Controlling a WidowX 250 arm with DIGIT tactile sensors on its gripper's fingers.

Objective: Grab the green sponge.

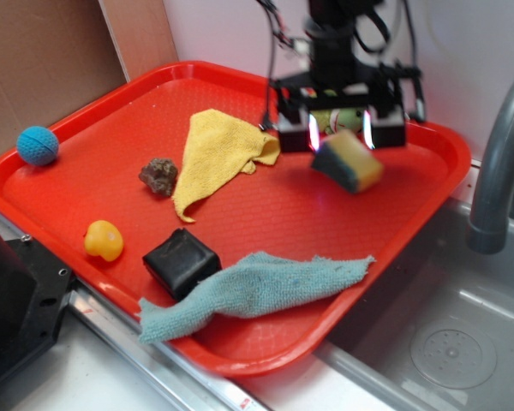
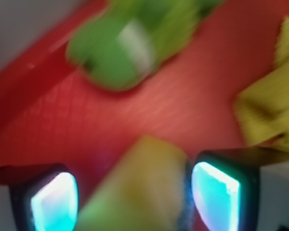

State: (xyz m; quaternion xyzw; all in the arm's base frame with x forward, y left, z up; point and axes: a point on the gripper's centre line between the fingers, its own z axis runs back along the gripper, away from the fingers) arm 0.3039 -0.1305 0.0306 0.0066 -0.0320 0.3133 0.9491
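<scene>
The green sponge (image 1: 349,161), yellow foam with a dark green layer, lies tilted under my gripper (image 1: 341,134) on the back right of the red tray (image 1: 86,205). The two lit fingers stand on either side of its upper end. In the wrist view the sponge (image 2: 144,192) is a blurred yellow block between the pads. It touches the right pad (image 2: 214,195), and its lower part reaches toward the left pad (image 2: 55,204). The gripper (image 2: 135,199) is open over the sponge.
A green plush frog (image 2: 125,43) lies just beyond the gripper, partly hidden in the exterior view (image 1: 347,118). On the tray are a yellow cloth (image 1: 218,150), a brown rock (image 1: 159,175), a black cube (image 1: 182,261), a teal cloth (image 1: 257,289), a yellow duck (image 1: 104,240) and a blue ball (image 1: 37,145). A sink with a grey faucet (image 1: 497,163) is at the right.
</scene>
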